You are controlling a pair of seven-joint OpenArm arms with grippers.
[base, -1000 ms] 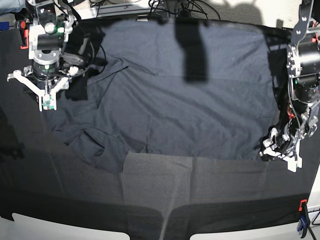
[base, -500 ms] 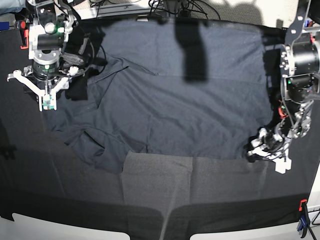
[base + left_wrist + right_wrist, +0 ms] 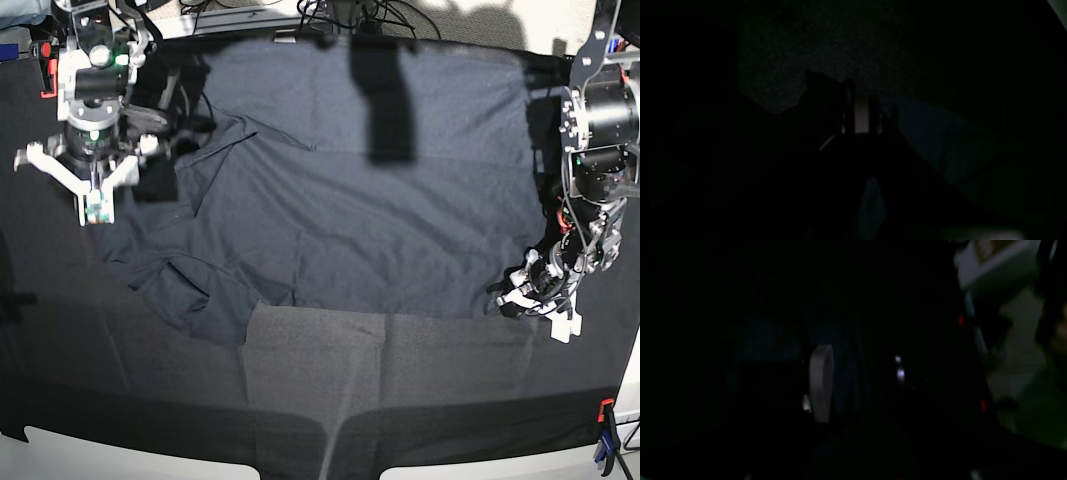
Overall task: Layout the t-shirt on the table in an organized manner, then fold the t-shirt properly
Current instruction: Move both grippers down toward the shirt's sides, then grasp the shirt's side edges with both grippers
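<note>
t-shirt (image 3: pixel 340 190): spread over the black cloth of the bench (image 3: pixel 120 400), mostly flat, wrinkled and bunched toward the right tool's side, a shadow bar across its far middle

left tool (image 3: pixel 535 300): low at the shirt's near corner on its own side, white fingers (image 3: pixel 565 325) drawn together; whether cloth is caught between them cannot be told from the base view

left wrist view: nearly black; a pale strip between two dark prongs (image 3: pixel 861 116), faint bluish fabric (image 3: pixel 927 130) just to one side of them, grip on it not readable

right tool (image 3: pixel 95 195): raised above the shirt's crumpled edge, its white fingers (image 3: pixel 45 160) partly open, nothing between them

shirt relative to right tool: folds and a sleeve-like flap (image 3: pixel 185 285) lie below and nearer the camera than the tool, the main body stretches away from it toward the left tool

right wrist view: very dark; one pale finger pad (image 3: pixel 821 383) over dim blue cloth, the other barely glinting, well apart from it

clamps: orange one (image 3: pixel 47 70) behind the right tool, orange and blue one (image 3: pixel 606 440) at the near corner past the left tool
</note>
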